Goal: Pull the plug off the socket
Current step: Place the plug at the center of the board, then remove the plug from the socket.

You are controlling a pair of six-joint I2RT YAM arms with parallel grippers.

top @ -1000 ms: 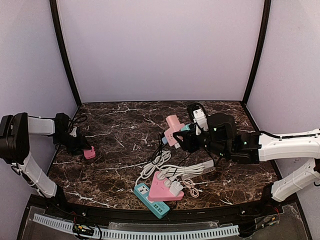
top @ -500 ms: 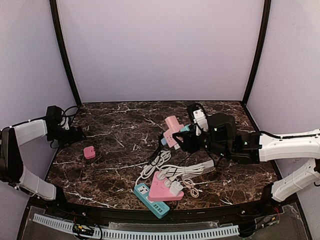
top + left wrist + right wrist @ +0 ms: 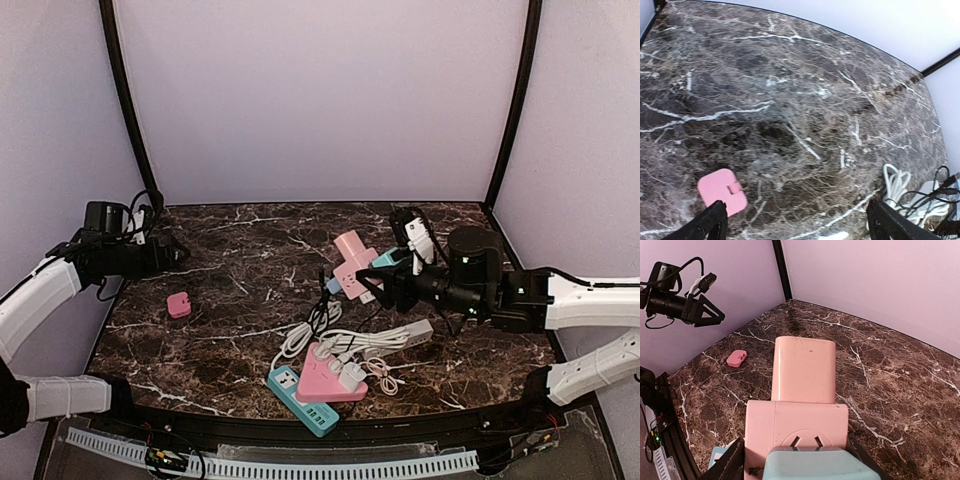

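My right gripper [image 3: 385, 285] is shut on a pink socket cube [image 3: 352, 278], holding it above the middle of the table. In the right wrist view the socket [image 3: 790, 422] sits between the dark fingers [image 3: 732, 462]. A long pink plug [image 3: 804, 367] sticks out of its far face and a teal plug [image 3: 820, 465] sits on its near face. A small pink plug [image 3: 179, 304] lies loose on the marble at the left and also shows in the left wrist view [image 3: 722, 191]. My left gripper [image 3: 172, 252] hovers open above and behind it, jaws wide apart [image 3: 800, 225] with nothing between them.
A pink triangular power strip [image 3: 325, 378] and a teal strip [image 3: 300, 398] lie near the front edge. Coiled white cables [image 3: 325, 335] and a white strip [image 3: 405, 335] lie under the right arm. Black frame posts [image 3: 130, 110] stand at the back corners.
My left gripper opened, left the small pink plug on the table, then rose and moved toward the back. My right gripper shifted the socket slightly up and right.
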